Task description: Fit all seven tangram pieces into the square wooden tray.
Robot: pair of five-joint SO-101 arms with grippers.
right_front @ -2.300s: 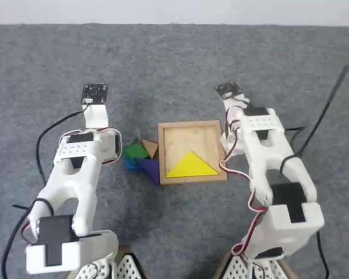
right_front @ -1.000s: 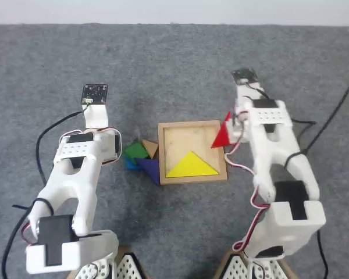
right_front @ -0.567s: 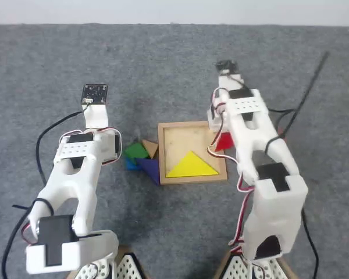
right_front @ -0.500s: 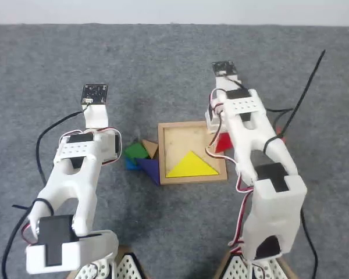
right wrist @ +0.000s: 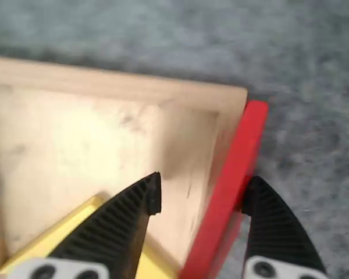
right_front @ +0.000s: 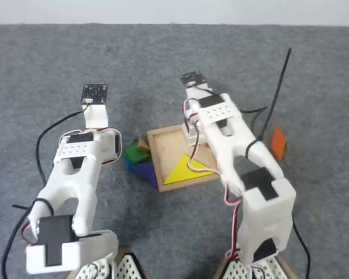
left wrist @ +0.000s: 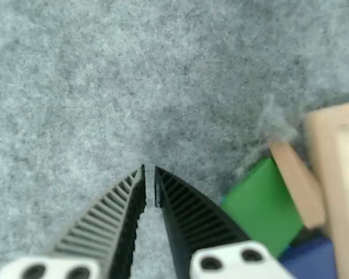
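Note:
The square wooden tray (right_front: 153, 158) lies skewed between the arms with a yellow triangle (right_front: 181, 171) inside. My right gripper (right wrist: 203, 189) is open over the tray's corner. One finger (right wrist: 142, 203) hangs inside the tray (right wrist: 116, 81) above the yellow triangle (right wrist: 52, 244). The other finger (right wrist: 264, 212) is outside, touching a red triangle (right wrist: 235, 168) that stands tilted against the tray wall. Green (right_front: 136, 153), tan (right_front: 143, 143) and purple (right_front: 143, 171) pieces crowd the tray's left side. My left gripper (left wrist: 149, 181) is shut and empty over the carpet near the green piece (left wrist: 262, 206).
An orange piece (right_front: 277, 142) lies on the grey carpet to the right of the right arm. A tan piece (left wrist: 295, 183) and a blue piece (left wrist: 311, 261) sit between the green one and the tray rim (left wrist: 331, 151). Open carpet lies behind the tray.
The right arm swung left and down with the red triangle to the tray's corner and its fingers closed slightly. The tray slid left and turned against the loose pieces. The orange piece came into sight.

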